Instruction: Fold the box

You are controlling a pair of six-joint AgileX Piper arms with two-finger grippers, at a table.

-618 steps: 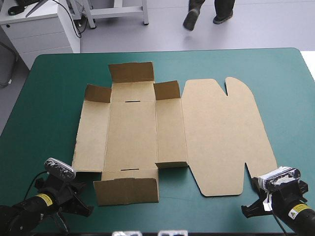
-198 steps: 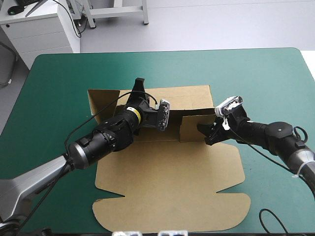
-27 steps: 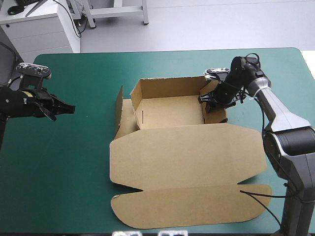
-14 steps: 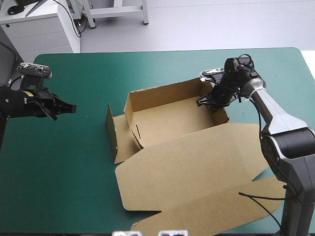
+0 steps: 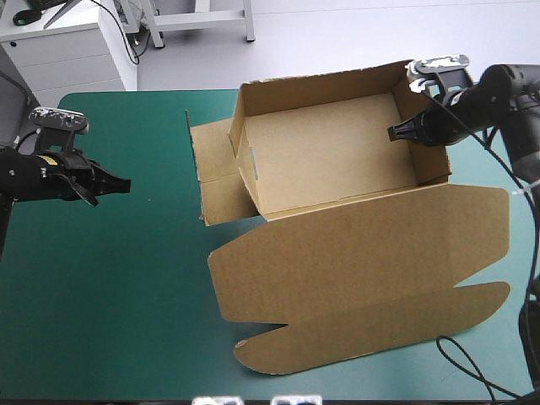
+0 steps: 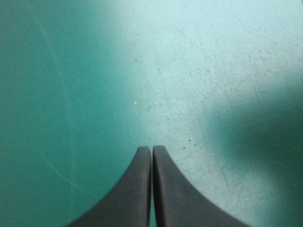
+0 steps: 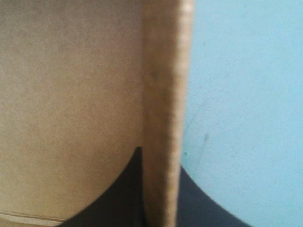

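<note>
The teal-green cover (image 5: 126, 295) takes up most of the high view. The brown box (image 5: 337, 169) sits on its right half and runs from the far edge almost to the near one. It's an open tray with the walls up. The lid (image 5: 363, 278) lies opened out flat toward the near edge, and the tray end looks tipped up off the table. One loose flap (image 5: 215, 177) hangs out on the tray's left side.

Only the high view shows all of that. The right wrist view shows a broad face of board, the cover and, between them, the side wall (image 7: 161, 94), seen edge-on. One black finger (image 7: 125, 194) is on the inside face and the other is on the outside. So the right gripper (image 5: 403, 132) is clamped on the tray's right wall near its middle, with the rest of the box stretching away from it to the left and toward the near edge.

The left gripper (image 5: 122, 184) hovers near the table's left edge, well apart from the box and pointing at it. Its wrist view shows only bare cover, with its fingers (image 6: 137, 189) pressed together into a point and nothing between them.
</note>
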